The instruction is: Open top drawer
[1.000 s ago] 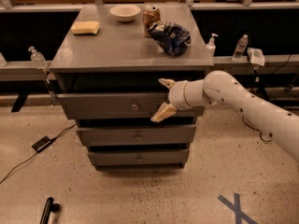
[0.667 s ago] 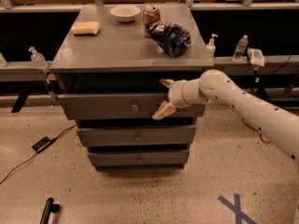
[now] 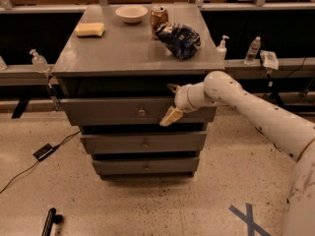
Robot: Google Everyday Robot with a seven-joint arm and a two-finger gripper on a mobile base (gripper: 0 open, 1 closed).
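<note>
The top drawer (image 3: pixel 108 111) is the widest grey drawer, just under the cabinet top, with a small round knob (image 3: pixel 141 113) at its centre. Its front stands slightly forward of the cabinet, with a dark gap above it. My gripper (image 3: pixel 172 102) is at the drawer front, right of the knob. It is open: one tan finger (image 3: pixel 171 117) lies over the front panel and the other (image 3: pixel 173 87) reaches into the dark gap above the panel's top edge. My white arm (image 3: pixel 256 109) comes in from the right.
Two narrower grey drawers (image 3: pixel 145 144) sit below. On the cabinet top (image 3: pixel 123 48) are a yellow sponge (image 3: pixel 90 29), a white bowl (image 3: pixel 131 14), a can (image 3: pixel 158 17) and a blue chip bag (image 3: pixel 179 37). Bottles stand on side ledges. A cable and box (image 3: pixel 44 151) lie on the floor at left.
</note>
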